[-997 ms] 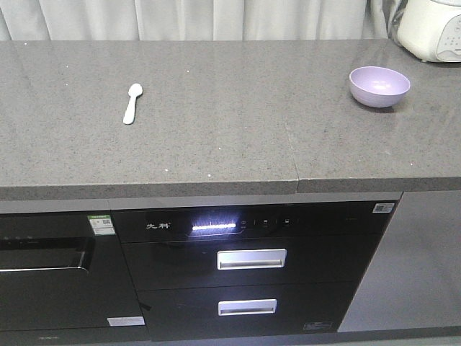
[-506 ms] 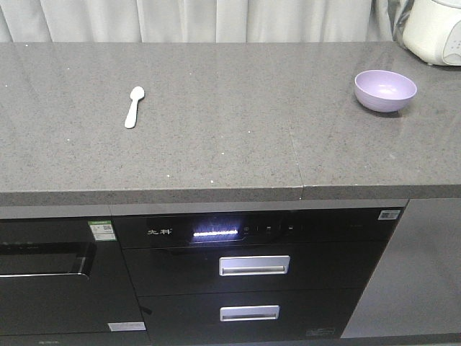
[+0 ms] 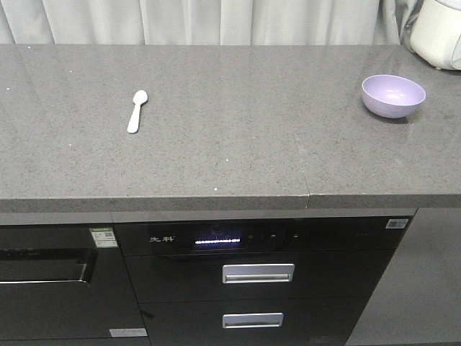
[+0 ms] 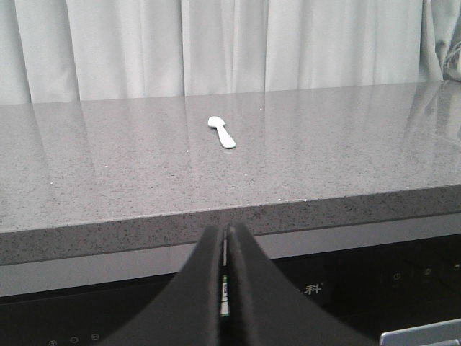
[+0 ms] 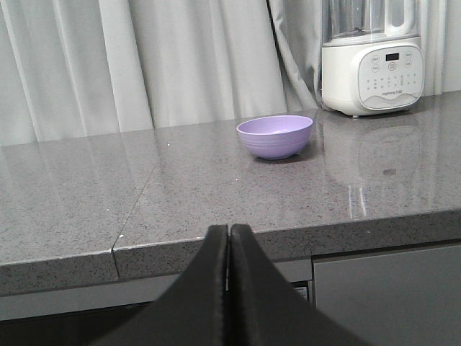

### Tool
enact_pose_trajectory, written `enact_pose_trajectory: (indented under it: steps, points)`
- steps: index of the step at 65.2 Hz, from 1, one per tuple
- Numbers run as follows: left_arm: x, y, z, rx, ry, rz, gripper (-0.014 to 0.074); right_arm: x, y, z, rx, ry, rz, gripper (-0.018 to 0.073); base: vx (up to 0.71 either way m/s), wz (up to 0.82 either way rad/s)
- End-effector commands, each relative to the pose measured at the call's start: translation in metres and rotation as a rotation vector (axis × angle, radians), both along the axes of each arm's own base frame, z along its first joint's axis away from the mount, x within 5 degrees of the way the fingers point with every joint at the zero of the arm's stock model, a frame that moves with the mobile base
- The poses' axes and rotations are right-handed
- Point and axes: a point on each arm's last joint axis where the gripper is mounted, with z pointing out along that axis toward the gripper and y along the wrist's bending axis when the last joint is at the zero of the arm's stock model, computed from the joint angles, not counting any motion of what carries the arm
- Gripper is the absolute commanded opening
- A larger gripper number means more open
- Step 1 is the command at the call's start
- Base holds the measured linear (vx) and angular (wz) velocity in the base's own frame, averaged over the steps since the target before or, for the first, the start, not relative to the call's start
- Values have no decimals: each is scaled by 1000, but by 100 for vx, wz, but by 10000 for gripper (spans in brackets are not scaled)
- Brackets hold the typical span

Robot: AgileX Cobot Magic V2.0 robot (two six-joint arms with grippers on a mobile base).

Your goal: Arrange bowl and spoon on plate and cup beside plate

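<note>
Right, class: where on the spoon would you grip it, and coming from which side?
Grip the spoon by its straight handle, pinching across the narrow width, coming down from above: it lies flat on the counter, leaving nothing to get under.

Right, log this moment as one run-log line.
spoon: counter left; bowl: counter right, empty; plate, cup: unseen; left gripper: shut; right gripper: shut

Wide grey countertop is lying open mid-frame; spoon is sitting left, bowl far right, white appliance crowding the upper-right corner.
</note>
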Motion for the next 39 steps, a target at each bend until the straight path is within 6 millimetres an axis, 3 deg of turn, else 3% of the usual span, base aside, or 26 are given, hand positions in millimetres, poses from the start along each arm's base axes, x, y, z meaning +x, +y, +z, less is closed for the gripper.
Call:
enact_pose_trajectory:
  steps: [1,39]
  points:
    - [0,2,-1,-17,-60,25,-6,-1,1,2,-16,-70,7,-5,3,2]
    - [0,1,-1,-18,-59,6,-6,-1,1,2,-16,-70,7,-5,2,1]
